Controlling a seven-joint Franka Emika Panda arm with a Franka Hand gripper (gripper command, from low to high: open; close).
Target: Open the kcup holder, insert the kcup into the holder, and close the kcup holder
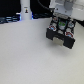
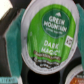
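The kcup (image 2: 47, 35) fills the wrist view: a round pod with a bright green lid and a pale rim. It sits between the dark fingers of my gripper (image 1: 61, 22), which looks shut on its sides. In the exterior view the kcup (image 1: 60, 24) shows as a small green spot just under the white gripper body. The gripper holds it right above the black kcup holder (image 1: 54, 35), at the exterior view's upper right. Other pods with pale lids (image 1: 68, 31) sit in the holder's top.
A tall white cylindrical post with black marks (image 1: 25, 11) stands at the back, toward the exterior view's left. The holder rests on a pale table (image 1: 30, 57). Dark clutter lines the far edge.
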